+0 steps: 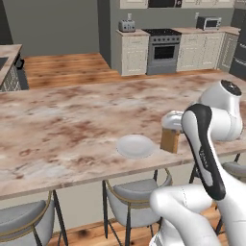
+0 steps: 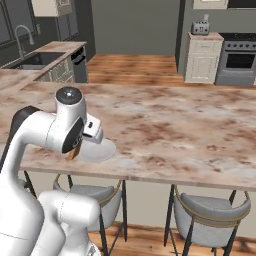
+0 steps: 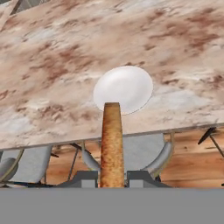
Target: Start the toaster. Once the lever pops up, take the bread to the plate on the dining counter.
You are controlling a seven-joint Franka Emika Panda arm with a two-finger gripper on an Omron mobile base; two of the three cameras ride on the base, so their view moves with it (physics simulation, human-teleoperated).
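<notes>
My gripper (image 1: pixel 170 133) is shut on the bread (image 1: pixel 169 143), a tan-brown slice held upright by its edge. It hangs high in the air on the stool side of the dining counter's front edge, still short of the white plate (image 1: pixel 135 146). In the hand view the bread (image 3: pixel 112 140) stands edge-on between my dark fingertips (image 3: pixel 85 178), and its far end overlaps the near rim of the plate (image 3: pixel 124 87). From the right base view, my arm hides part of the plate (image 2: pixel 102 150). The silver toaster (image 1: pixel 127 25) stands far off on the cream cabinet at the back wall.
Grey cushioned stools (image 1: pixel 132 202) are tucked under the counter's front edge. A stove (image 1: pixel 163 50) and a silver microwave (image 1: pixel 208 22) line the back wall. A sink counter (image 2: pixel 37 57) lies to the far left, across a wooden floor.
</notes>
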